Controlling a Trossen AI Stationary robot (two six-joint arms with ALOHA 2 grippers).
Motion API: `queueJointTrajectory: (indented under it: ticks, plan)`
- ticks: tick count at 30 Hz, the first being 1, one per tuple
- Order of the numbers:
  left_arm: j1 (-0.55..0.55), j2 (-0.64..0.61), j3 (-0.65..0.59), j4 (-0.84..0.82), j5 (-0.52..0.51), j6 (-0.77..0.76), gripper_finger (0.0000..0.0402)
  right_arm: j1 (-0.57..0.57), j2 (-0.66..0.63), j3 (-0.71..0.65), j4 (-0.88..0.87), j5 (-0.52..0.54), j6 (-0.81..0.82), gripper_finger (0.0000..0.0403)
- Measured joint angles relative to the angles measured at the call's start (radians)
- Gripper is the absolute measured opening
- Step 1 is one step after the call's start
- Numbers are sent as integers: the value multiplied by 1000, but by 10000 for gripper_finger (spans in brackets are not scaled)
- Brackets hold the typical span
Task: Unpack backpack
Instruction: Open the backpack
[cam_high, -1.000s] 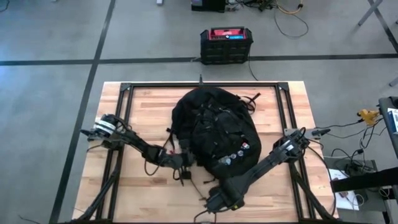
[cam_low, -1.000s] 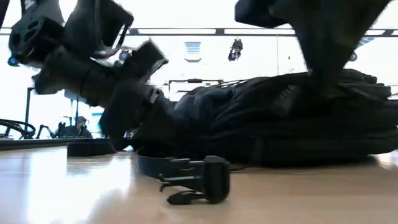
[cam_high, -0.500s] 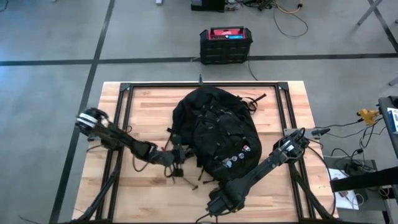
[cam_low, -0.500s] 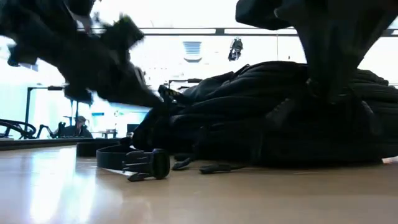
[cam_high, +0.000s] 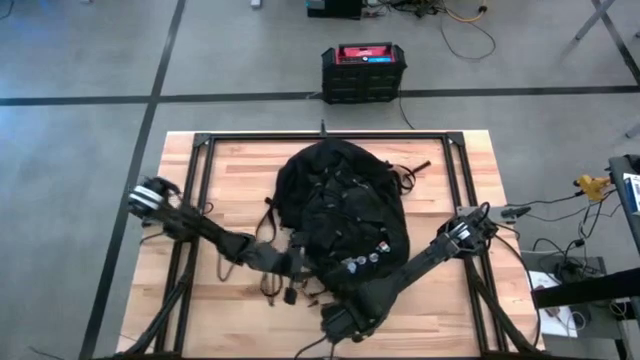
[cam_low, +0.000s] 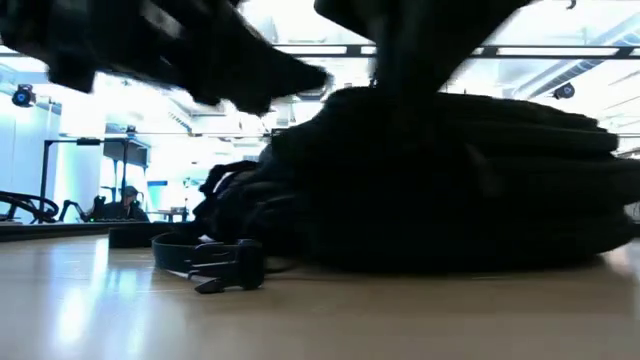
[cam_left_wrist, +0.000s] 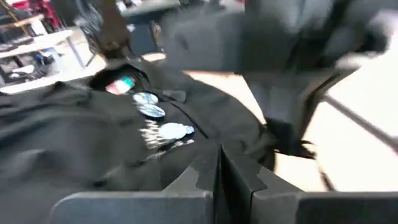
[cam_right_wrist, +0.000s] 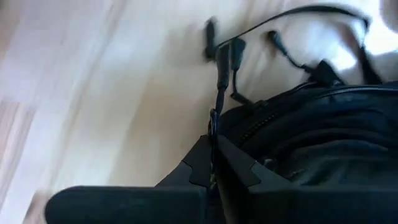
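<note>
The black backpack (cam_high: 340, 215) lies flat on the wooden table, with small round patches (cam_high: 365, 258) toward its near end and straps trailing off its left side. In the low view the backpack (cam_low: 450, 180) is a dark mound with a buckled strap (cam_low: 225, 265) lying in front of it. My left gripper (cam_high: 300, 265) is shut at the pack's near-left edge. The left wrist view shows my left gripper (cam_left_wrist: 219, 158) just above the fabric, close to the patches (cam_left_wrist: 152, 112). My right gripper (cam_high: 335, 322) is shut at the pack's near end. My left gripper has its shut fingertips (cam_left_wrist: 205, 171) in the air above the backpack's fabric beside the patches, holding none of it. My right gripper pinches a thin black pull cord (cam_right_wrist: 216, 118) at the backpack's near edge, the cord running straight out from between the fingertips (cam_right_wrist: 199, 158) over the table.
A black metal frame (cam_high: 325, 137) runs around the tabletop. Loose straps and buckles (cam_high: 275, 285) lie on the bare wood left of the pack, and another strap (cam_high: 408, 172) lies at its far right. A black crate with a red top (cam_high: 363, 70) stands on the floor beyond the table.
My left gripper rose above the backpack's near-left edge. My right gripper shifted slightly left along the near side. The backpack's near end, with the patches, was drawn toward the near-left. The buckled strap slid left across the wood.
</note>
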Motion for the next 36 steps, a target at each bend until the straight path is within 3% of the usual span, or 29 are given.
queueJointTrajectory:
  ticks: [7,13,17,25,31,36]
  plan:
    - [67,100,139,-381,-10,-39,0,-8,-1,1,18,-33,-54,0]
    - [84,109,89,-295,-54,-58,0,16,-2,3,-246,-62,51,0]
    - [85,109,68,-276,-71,-74,0,57,-6,1,-401,-156,171,1]
    - [84,101,54,-269,-66,-109,0,107,-31,-10,-466,-64,300,1]
    - [80,82,51,-282,-57,-116,0,109,-176,-115,-395,30,441,0]
    - [80,73,49,-294,-56,-116,0,111,-344,-333,-82,98,598,0]
